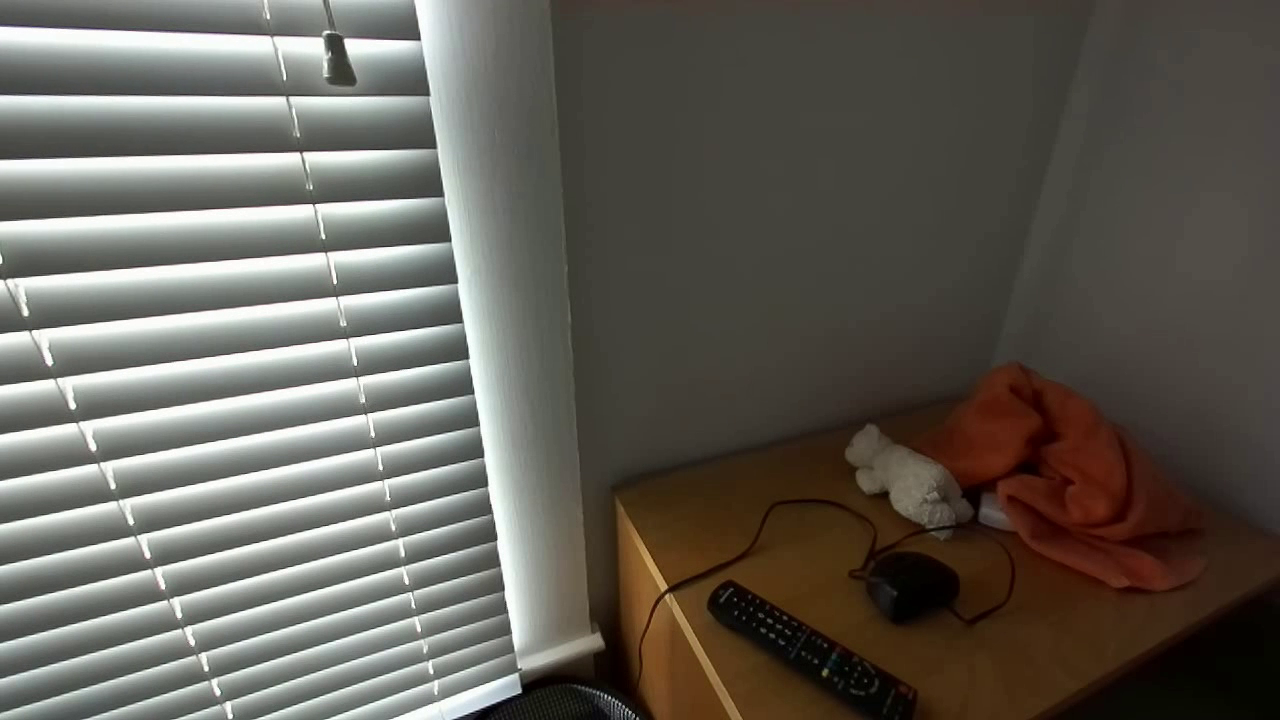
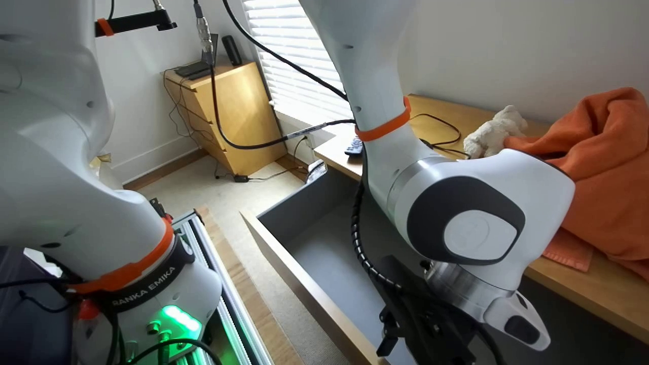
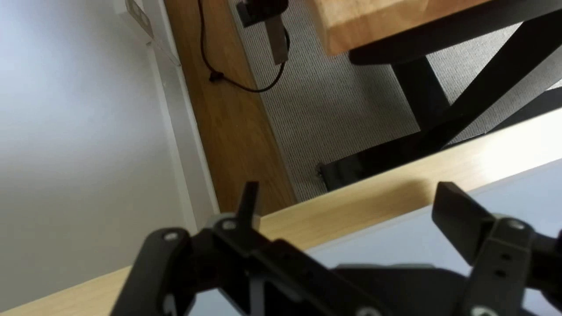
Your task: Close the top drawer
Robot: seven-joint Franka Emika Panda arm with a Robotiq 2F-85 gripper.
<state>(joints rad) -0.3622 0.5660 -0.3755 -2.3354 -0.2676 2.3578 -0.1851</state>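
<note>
Holds the gripper (image 3: 349, 193) at the front edge of the top drawer (image 2: 308, 284), with fingers (image 3: 459, 219) spread well apart. Has that pale wooden edge on a slant in the wrist view, seen through the gap between the fingertips; cannot tell whether touching or clear. In an exterior view, holds the white arm (image 2: 377, 66) bent above the drawer. As for the drawer, stands pulled well out from under the top of a wooden dresser (image 2: 603, 291), baring a gray bottom. Has on that dresser, in both exterior views, a crumpled orange cloth (image 1: 1090, 480), a white stuffed toy (image 1: 910, 485) just beside, a thin dark cord (image 1: 820, 500) and a black remote (image 1: 812, 652). Adds a small black gadget (image 1: 912, 586) between remote and toy in an exterior view. Looks past the drawer to white blinds (image 2: 289, 45) and, close by, another wooden dresser (image 2: 248, 111) with dark things on top. Glows green from a light (image 2: 181, 318) on the base of the arm. Takes in gray carpet (image 3: 338, 131) and a pale wall (image 3: 88, 153) in the wrist view.
</note>
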